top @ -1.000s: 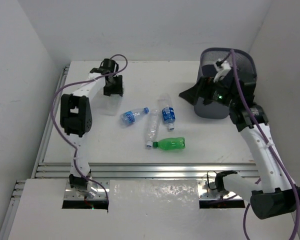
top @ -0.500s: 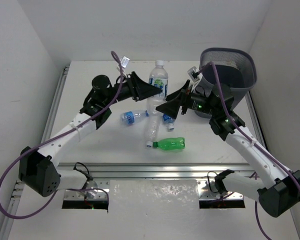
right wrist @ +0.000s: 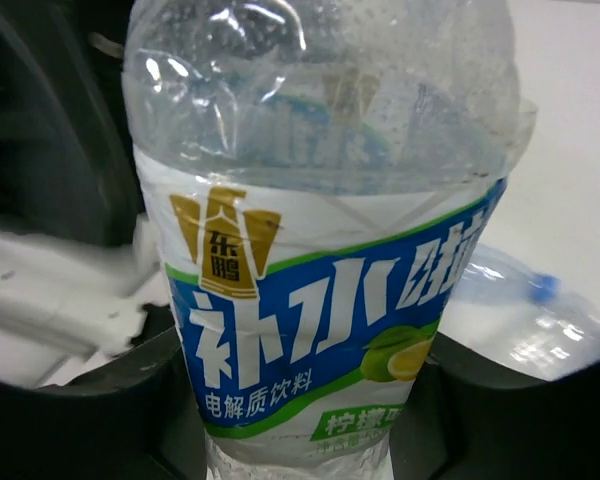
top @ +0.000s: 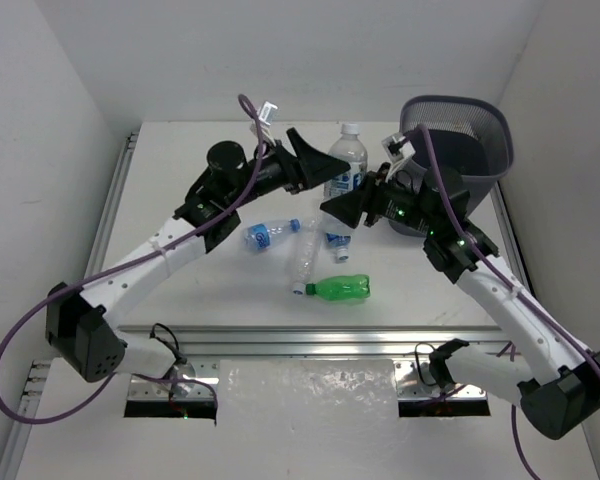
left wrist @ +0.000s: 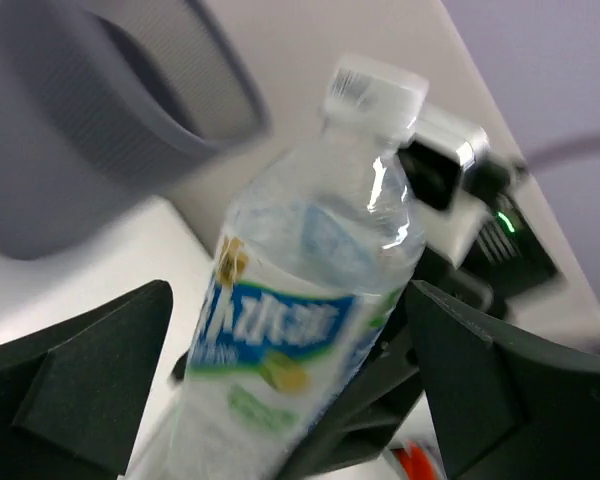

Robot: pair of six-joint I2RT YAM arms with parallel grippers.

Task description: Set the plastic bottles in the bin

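Bottle point(top: 348, 160), blue-labelled, upright and off the table point(top: 180, 290), is between the left gripper's open fingers and has travelled right toward the bin point(top: 485, 115) within the last second. Right gripper point(top: 342, 207) brackets its lower body; it has closed on it. Handover judged under way. Other bottles point(top: 303, 258) lie mid-table; white walls enclose.

The left pincer point(left wrist: 290, 388) is open around a clear, white-capped bottle point(left wrist: 315, 270), the blurred bin point(left wrist: 50, 160) beyond it.
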